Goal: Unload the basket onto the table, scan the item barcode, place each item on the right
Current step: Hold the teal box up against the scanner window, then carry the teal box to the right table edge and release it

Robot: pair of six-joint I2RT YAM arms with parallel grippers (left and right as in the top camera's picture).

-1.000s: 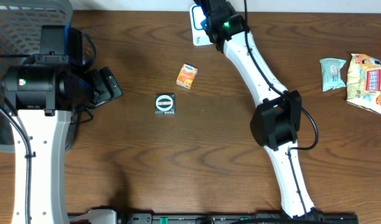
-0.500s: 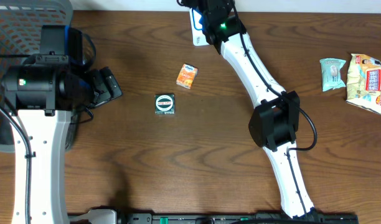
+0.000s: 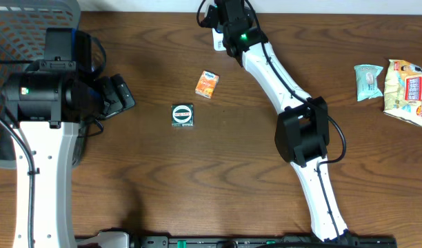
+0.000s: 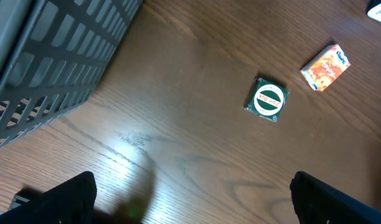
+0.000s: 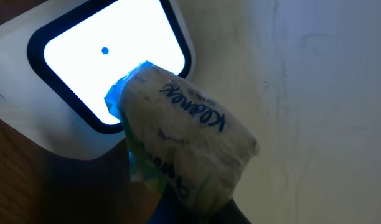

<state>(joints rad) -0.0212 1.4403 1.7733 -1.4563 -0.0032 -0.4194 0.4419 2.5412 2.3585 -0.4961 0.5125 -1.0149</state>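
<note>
You are holding a tissue pack (image 5: 178, 149) right in front of the lit white window of the scanner (image 5: 84, 68), at the far edge of the table (image 3: 218, 172). The pack's wrapper is showing "Kleenex" in dark script, with a blue end pointing toward the window. Your right gripper (image 3: 218, 17) is clamping it from below, jaws pinched tight. Your left gripper (image 4: 190, 186) is hovering near the grey basket (image 3: 25, 27), fingers (image 4: 66, 196) spread wide and holding nothing. Below it are lying a green packet (image 4: 267, 99) with a round white label in unreadable red lettering, and an orange box (image 4: 326, 67).
</note>
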